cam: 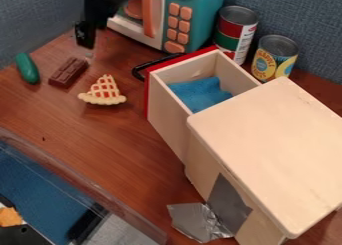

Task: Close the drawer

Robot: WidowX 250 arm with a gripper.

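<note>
Below and right of the pincer (86,37), whether spread or pressed together I cannot tell, the drawer (167,116) stands open.

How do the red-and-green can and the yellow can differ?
The red-and-green can looks taller than the yellow can. The red-and-green can stands nearer the microwave; the yellow can stands nearer the wooden cabinet. Both are upright, with metal-coloured tops.

Counted among the foods: two cans (236,31), one toy cucumber (27,68), one chocolate bar (68,72) and one slice of pie (103,91), making five in all. Counted besides these: one toy microwave (200,19), one cabinet (267,144), one drawer (167,120), one drawer handle (139,69), one cloth (199,94) and one gripper (85,35).
</note>
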